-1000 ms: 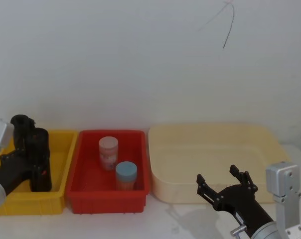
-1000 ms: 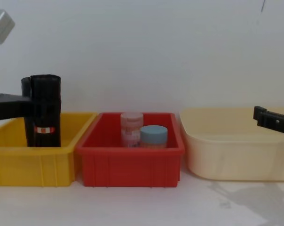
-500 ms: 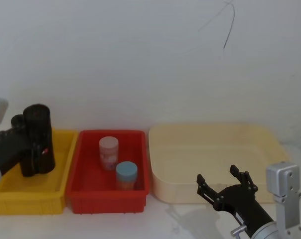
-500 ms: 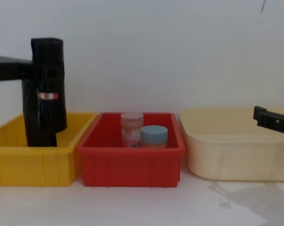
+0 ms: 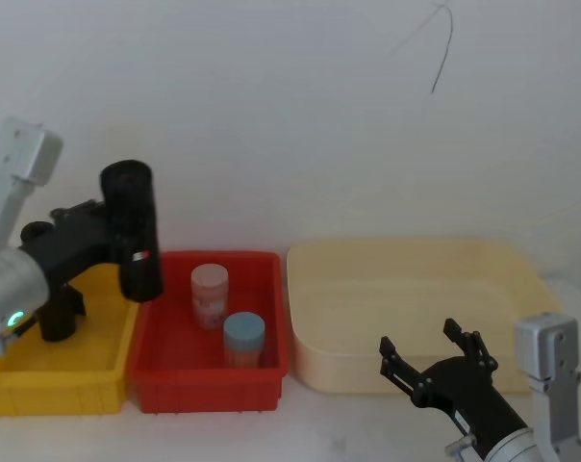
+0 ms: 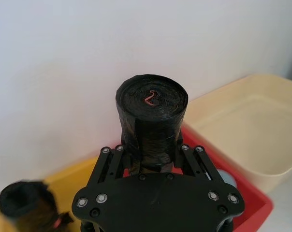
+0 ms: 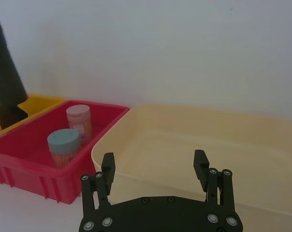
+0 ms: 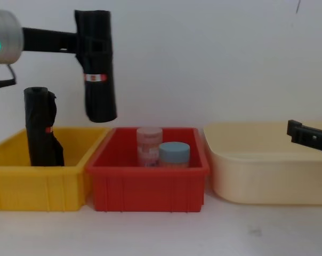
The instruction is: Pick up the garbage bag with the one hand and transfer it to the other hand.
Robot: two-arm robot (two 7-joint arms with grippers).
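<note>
Roll lifted, handover not yet made.
My left gripper (image 6: 152,151) clamps the garbage bag roll (image 8: 97,64) upright, high over the yellow bin (image 8: 22,181) and the red bin (image 8: 150,186). My right gripper (image 7: 154,158) sits open, low at the right. Gripped near its top, the roll may swing or slip.

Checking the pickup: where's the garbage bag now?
Chest view, left side: the garbage bag is held upright by the left pincer, above where yellow bin meets red bin.
</note>
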